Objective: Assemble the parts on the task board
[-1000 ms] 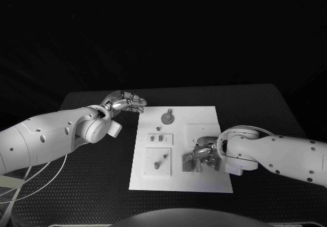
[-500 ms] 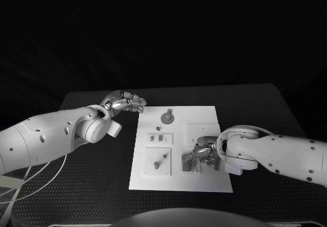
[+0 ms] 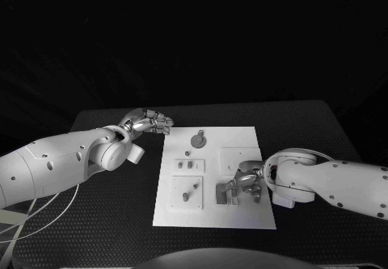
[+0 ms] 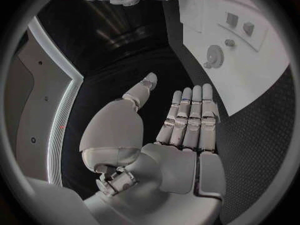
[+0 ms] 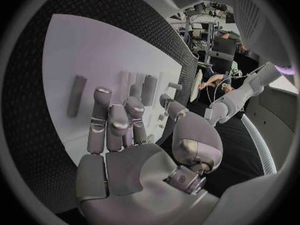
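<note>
The white task board (image 3: 243,140) lies in the middle of the black table. On it are a round grey part (image 3: 199,138), a small peg (image 3: 188,152), two small pieces (image 3: 188,165), another peg (image 3: 186,195) and a grey bar (image 3: 220,193). My right hand (image 3: 244,186) hovers over the board's right near part, just beside the bar (image 5: 77,96). Its fingers (image 5: 100,112) are curled and nothing is between them. My left hand (image 3: 150,120) is off the board's far left corner, with flat fingers (image 4: 190,117) and nothing in it. The round part (image 4: 214,56) lies ahead of that hand.
A raised square pad (image 3: 239,155) sits on the board behind my right hand. The black table (image 3: 105,207) extends around the board on all sides. A white cable (image 3: 49,216) loops under my left arm near the table's left edge.
My right arm has drawn back slightly toward the right and the near edge, the hand staying over the same part of the board. The left arm has not moved.
</note>
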